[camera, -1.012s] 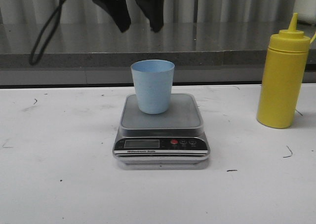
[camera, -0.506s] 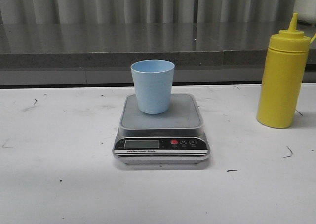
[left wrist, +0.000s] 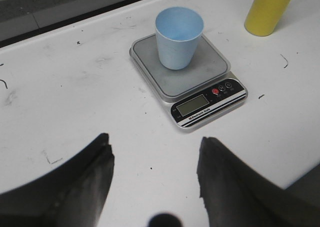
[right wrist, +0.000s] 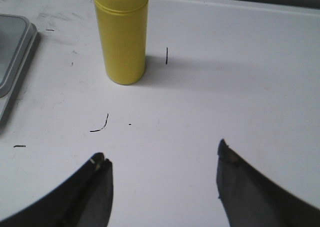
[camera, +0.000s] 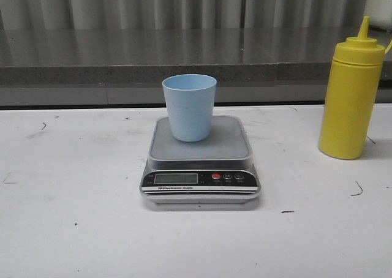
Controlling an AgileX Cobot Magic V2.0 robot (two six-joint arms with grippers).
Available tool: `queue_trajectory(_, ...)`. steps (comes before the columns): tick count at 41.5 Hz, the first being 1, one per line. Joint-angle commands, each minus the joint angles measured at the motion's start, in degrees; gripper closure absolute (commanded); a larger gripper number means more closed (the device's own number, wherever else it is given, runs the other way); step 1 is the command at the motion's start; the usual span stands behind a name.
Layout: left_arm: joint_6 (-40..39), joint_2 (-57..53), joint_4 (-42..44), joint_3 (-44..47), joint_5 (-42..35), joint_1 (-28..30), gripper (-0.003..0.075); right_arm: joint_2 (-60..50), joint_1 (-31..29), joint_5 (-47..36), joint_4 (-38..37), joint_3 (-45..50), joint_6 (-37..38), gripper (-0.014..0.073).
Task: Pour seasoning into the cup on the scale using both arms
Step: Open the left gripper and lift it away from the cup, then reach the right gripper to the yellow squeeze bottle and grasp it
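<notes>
The pale blue cup stands upright on the silver-grey scale at the table's middle; both also show in the left wrist view, cup on scale. The yellow seasoning bottle stands at the right, capped and upright. My left gripper is open over bare table, well short of the scale, holding nothing. My right gripper is open too, with the seasoning bottle standing ahead of it and apart from its fingers. Neither gripper shows in the front view.
A grey ledge with a corrugated wall behind it runs along the table's far edge. The white tabletop carries small dark scuff marks. A corner of the scale lies at the edge of the right wrist view.
One second ago dark gripper fingers hung at the top of the front view above the cup; they have since left that view. Cup, scale and bottle have not moved.
</notes>
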Motion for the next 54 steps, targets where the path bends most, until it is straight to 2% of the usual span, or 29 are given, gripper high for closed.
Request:
queue_trajectory(1,-0.21,-4.7,0.22,0.84,-3.74,-0.35,0.0353,0.39,-0.35,-3.49,-0.89,-1.9,-0.49,0.0117)
queue_trajectory(9,-0.21,-9.42,0.22,2.79,-3.74,-0.35,0.0353,0.39,-0.35,-3.49,-0.89,-1.9,-0.49,0.0117)
queue_trajectory(40,-0.21,-9.43,0.22,2.79,-3.94,-0.35,0.0353,0.63,-0.35,-4.76,0.18,-2.09,-0.53,0.0113)
queue_trajectory(43,-0.21,-9.43,0.22,2.79,-3.94,-0.35,0.0353,1.64,-0.35,-4.81,0.28,-2.34,-0.89,0.0075)
queue_trajectory(47,-0.21,-9.43,0.22,2.79,-3.94,-0.35,0.0353,4.37,-0.35,-3.89,1.01,-3.73,-2.97,-0.0018)
queue_trajectory(54,-0.21,-9.43,0.22,2.79,-3.94,-0.35,0.0353,12.35,-0.35,-2.91,5.53,-8.83,-5.17,-0.0007)
